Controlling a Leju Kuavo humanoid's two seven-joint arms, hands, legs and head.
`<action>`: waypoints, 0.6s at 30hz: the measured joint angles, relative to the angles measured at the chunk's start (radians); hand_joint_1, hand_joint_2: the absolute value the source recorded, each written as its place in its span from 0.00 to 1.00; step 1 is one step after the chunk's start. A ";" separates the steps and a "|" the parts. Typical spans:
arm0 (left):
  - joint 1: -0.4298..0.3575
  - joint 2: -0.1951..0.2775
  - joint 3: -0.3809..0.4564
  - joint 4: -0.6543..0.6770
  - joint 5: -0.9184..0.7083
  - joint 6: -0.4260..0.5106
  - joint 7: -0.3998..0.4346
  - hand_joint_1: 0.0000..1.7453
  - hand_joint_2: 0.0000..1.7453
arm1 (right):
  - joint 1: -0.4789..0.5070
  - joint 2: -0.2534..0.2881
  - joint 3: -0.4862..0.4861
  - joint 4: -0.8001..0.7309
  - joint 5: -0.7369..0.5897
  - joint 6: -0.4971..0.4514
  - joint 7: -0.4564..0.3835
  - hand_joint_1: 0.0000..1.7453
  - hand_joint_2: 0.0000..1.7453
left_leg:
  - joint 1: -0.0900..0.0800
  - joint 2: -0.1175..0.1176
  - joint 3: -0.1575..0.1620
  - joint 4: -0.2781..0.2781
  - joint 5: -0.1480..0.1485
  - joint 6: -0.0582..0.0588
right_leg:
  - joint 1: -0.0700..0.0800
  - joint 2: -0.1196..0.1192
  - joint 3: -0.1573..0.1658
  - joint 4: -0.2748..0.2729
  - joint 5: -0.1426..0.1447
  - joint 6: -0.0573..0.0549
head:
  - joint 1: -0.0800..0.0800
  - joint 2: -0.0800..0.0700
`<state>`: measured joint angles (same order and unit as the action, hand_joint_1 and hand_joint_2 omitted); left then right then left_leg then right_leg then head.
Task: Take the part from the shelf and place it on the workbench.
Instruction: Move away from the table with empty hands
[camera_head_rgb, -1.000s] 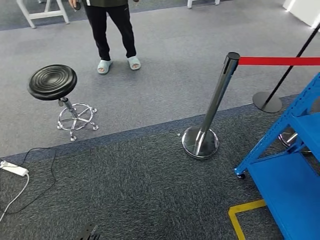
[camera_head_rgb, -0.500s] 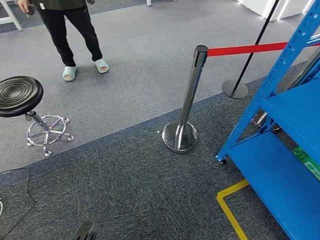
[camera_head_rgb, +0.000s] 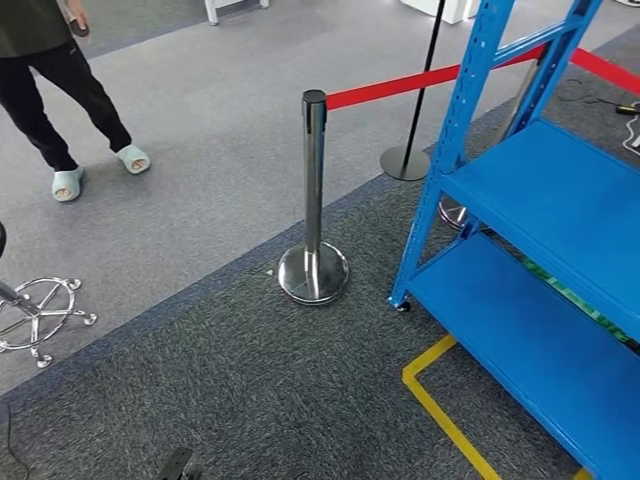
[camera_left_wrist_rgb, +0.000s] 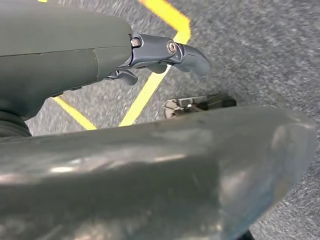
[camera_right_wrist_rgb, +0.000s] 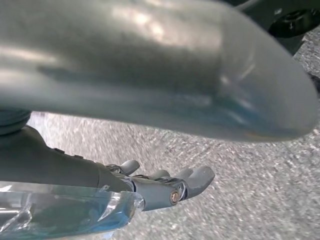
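Facing blue shelf (camera_head_rgb: 558, 200), left hand (camera_left_wrist_rgb: 113, 60) empty

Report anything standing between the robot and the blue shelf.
Nothing visible blocks the blue shelf: only carpet and flat yellow tape lie before it. The steel post stands off its corner.

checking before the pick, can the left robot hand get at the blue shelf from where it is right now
Probably not yet. The left robot hand hangs low over the carpet and yellow floor tape, holding nothing. The blue shelf stands ahead to the right, apart from the robot, with open carpet between, so it likely has to step closer.
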<state>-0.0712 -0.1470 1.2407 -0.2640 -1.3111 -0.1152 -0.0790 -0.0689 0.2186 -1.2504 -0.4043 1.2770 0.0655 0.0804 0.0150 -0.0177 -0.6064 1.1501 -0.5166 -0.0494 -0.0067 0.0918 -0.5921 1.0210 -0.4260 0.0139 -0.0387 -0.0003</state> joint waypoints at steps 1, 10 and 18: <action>0.000 0.000 -0.001 0.000 -0.001 -0.001 -0.001 0.00 0.00 | -0.001 0.000 0.000 0.000 0.000 -0.001 0.000 0.00 0.00 | 0.004 -0.023 0.029 -0.066 0.027 -0.001 | 0.000 0.014 -0.003 0.004 0.000 0.006 | -0.001 0.000; 0.003 0.002 -0.014 0.000 -0.003 -0.011 -0.013 0.00 0.00 | 0.002 0.000 0.000 -0.002 -0.001 -0.006 0.002 0.00 0.00 | 0.001 0.019 0.062 -0.147 0.043 0.053 | 0.001 -0.072 -0.115 0.195 -0.099 0.047 | 0.012 0.000; 0.004 0.003 -0.022 0.000 -0.010 -0.013 -0.012 0.00 0.00 | -0.002 0.000 -0.002 -0.002 0.000 -0.006 0.002 0.00 0.00 | -0.011 0.119 0.085 -0.146 0.024 0.035 | 0.008 -0.167 -0.009 0.029 -0.017 0.031 | 0.012 0.000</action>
<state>-0.0670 -0.1438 1.2187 -0.2644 -1.3215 -0.1284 -0.0907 -0.0707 0.2191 -1.2522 -0.4061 1.2767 0.0591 0.0821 0.0038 0.1009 -0.5213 1.0042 -0.4928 -0.0144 0.0014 -0.0756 -0.6008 1.0504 -0.4429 0.0452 -0.0269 -0.0002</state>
